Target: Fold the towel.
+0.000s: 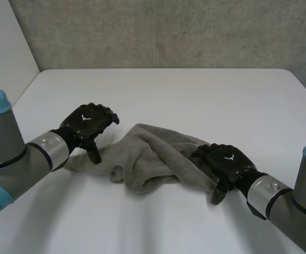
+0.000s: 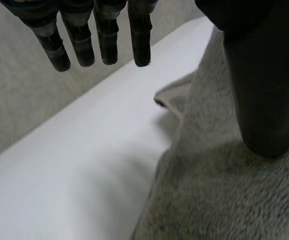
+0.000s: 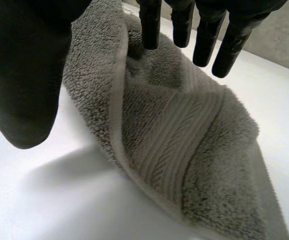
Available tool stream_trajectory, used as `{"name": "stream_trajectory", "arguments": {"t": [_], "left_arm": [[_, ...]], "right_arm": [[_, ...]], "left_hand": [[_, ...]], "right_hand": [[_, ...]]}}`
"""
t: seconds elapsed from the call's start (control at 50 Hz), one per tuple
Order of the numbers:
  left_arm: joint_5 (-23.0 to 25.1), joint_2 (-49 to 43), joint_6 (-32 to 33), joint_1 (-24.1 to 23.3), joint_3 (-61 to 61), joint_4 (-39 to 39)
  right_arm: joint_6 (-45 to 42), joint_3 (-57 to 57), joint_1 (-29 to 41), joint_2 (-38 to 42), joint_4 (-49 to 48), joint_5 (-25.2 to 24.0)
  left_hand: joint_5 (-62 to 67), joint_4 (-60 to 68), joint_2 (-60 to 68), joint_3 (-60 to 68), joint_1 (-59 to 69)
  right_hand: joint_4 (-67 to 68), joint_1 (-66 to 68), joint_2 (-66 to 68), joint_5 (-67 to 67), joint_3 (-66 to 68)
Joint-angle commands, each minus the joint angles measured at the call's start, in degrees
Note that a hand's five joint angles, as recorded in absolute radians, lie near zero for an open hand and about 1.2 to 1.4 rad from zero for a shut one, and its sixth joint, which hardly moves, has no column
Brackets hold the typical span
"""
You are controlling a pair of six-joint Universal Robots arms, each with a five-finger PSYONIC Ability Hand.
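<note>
Left hand (image 1: 89, 123) hangs over the left end of the towel (image 1: 153, 156) with its fingers (image 2: 104, 45) straight and apart. They are well clear of the thumb (image 2: 264, 100), which comes down on or just above the cloth; nothing is pinched. Right hand (image 1: 226, 161) sits at the opposite end, likewise spread. Its straight fingers point down at the cloth, its thumb is out over bare table (image 1: 195, 100) beside the hemmed edge, and the towel's end lies under the palm. One hand at each end looks meant for taking both ends and drawing the cloth flat before any fold. The towel lies on the white table between the two hands, on the robot's side of the middle. It is grey terry, bunched into a long rumpled heap, with a ribbed band (image 3: 179, 145) near the right hand. No fold is made yet.
</note>
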Motion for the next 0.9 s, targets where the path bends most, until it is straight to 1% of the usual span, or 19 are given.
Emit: {"name": "stream_trajectory", "arguments": {"t": [0.02, 0.08, 0.1, 0.12, 0.14, 0.16, 0.18, 0.2, 0.22, 0.26, 0.54, 0.58, 0.62, 0.64, 0.68, 0.7, 0.78, 0.86, 0.9], "left_arm": [[-2.6, -6.3, -2.1, 0.2, 3.7, -4.8], [-2.6, -8.5, -2.1, 0.1, 4.8, -8.1], [-2.6, -9.2, -2.1, -0.1, 5.3, -9.6], [-2.6, -9.2, -2.1, -0.1, 5.3, -9.6], [-2.6, -9.4, -2.1, -0.1, 5.4, -10.9], [-2.6, -9.4, -2.1, -0.2, 5.5, -12.2], [-2.6, -9.4, -2.1, -0.2, 5.5, -12.2], [-2.6, -9.4, -2.2, -0.4, 5.4, -13.2], [-2.6, -9.3, -2.2, -0.5, 5.1, -13.9], [-2.6, -9.1, -2.2, -0.6, 4.8, -14.3], [-2.7, -6.0, -2.5, -0.8, 2.1, -14.2], [-2.7, -5.7, -2.5, -0.7, 1.8, -14.2], [-2.7, -5.4, -2.6, -0.4, 1.2, -14.1], [-2.7, -5.4, -2.6, -0.4, 1.2, -14.1], [-2.7, -4.6, -2.6, -0.2, 0.5, -14.0], [-2.7, -4.6, -2.6, -0.2, 0.5, -14.0], [-2.6, -2.7, -2.7, -0.1, -0.3, -14.1], [-2.6, -0.7, -3.3, -0.1, -1.1, -14.0], [-2.6, 1.3, -4.0, 0.1, -2.0, -13.9]], "right_arm": [[0.1, -1.0, 1.2, 2.4, -1.4, 0.0], [0.1, -1.4, 1.4, 2.9, -1.5, 0.0], [0.2, -1.6, 1.4, 3.4, -1.5, 0.0], [0.2, -1.8, 1.4, 3.7, -1.6, -0.1], [0.2, -1.8, 1.4, 3.7, -1.6, -0.1], [0.2, -2.0, 1.4, 3.9, -1.6, -0.3], [0.1, -2.3, 1.4, 3.9, -1.6, -0.4], [0.1, -2.3, 1.4, 3.9, -1.6, -0.4], [0.0, -2.6, 1.1, 3.9, -1.5, -0.6], [-0.4, -2.9, 0.6, 3.4, -1.5, -1.0], [-3.8, -1.1, -4.0, 0.0, 1.4, -4.9], [-4.1, -1.1, -4.2, -0.5, 1.9, -5.0], [-4.2, -1.1, -4.6, -1.2, 2.1, -5.1], [-4.2, -1.2, -4.8, -1.9, 2.4, -5.1], [-4.2, -1.2, -5.1, -2.7, 2.7, -5.1], [-4.2, -1.2, -5.3, -3.3, 3.2, -5.2], [-4.7, -1.6, -5.4, -4.2, 5.1, -5.4], [-7.8, -2.7, -5.5, -7.2, 10.4, -6.2], [-8.6, -2.9, -5.4, -7.6, 11.3, -6.2]], "left_hand": [[0.3, -3.4, -2.1, -2.9, -2.9], [0.8, -3.4, -1.6, -2.9, -2.4], [1.3, -3.4, -1.1, -2.9, -1.9], [1.3, -3.4, -1.1, -2.9, -1.9], [3.4, -3.4, 1.1, -2.9, 0.3], [9.3, -3.4, 6.9, -2.9, 6.1], [9.3, -3.4, 7.0, -2.9, 6.2], [13.5, -3.4, 11.2, -2.9, 10.4], [15.4, -3.4, 13.0, -2.9, 12.2], [16.1, -3.4, 13.7, -2.9, 12.9], [16.1, -3.4, 13.7, -2.9, 12.9], [18.9, -3.4, 16.6, -2.9, 15.8], [33.2, -3.4, 30.8, -2.9, 30.0], [33.2, -3.4, 30.9, -2.9, 30.1], [44.8, -3.4, 42.4, -2.9, 41.6], [44.8, -3.4, 42.5, -2.9, 41.7], [58.4, -3.4, 56.1, -2.9, 55.3], [58.1, -3.4, 55.8, -2.9, 55.0], [54.4, -3.4, 52.1, -2.9, 51.3]], "right_hand": [[-4.4, 3.7, 3.2, 4.1, -2.5], [-4.4, 7.5, 7.0, 7.8, -2.5], [-4.4, 12.1, 11.6, 12.5, -2.5], [-4.4, 21.8, 21.3, 22.2, -2.5], [-4.4, 21.9, 21.4, 22.3, -2.5], [-4.4, 35.6, 35.1, 35.9, -2.5], [-4.4, 47.6, 47.0, 47.9, -2.5], [-4.4, 47.7, 47.2, 48.0, -2.5], [-4.4, 61.3, 60.8, 61.6, -2.5], [-4.4, 66.1, 65.6, 66.4, -2.5], [-4.4, 66.1, 65.6, 66.4, -2.5], [-4.4, 66.1, 65.6, 66.4, -2.5], [-4.4, 66.1, 65.6, 66.4, -2.5], [-4.4, 66.1, 65.6, 66.4, -2.5], [-4.4, 66.1, 65.6, 66.4, -2.5], [-4.4, 66.1, 65.6, 66.4, -2.5], [-4.4, 66.1, 65.6, 66.4, -2.5], [-4.4, 66.1, 65.6, 66.4, -2.5], [-4.4, 66.1, 65.6, 66.4, -2.5]]}}
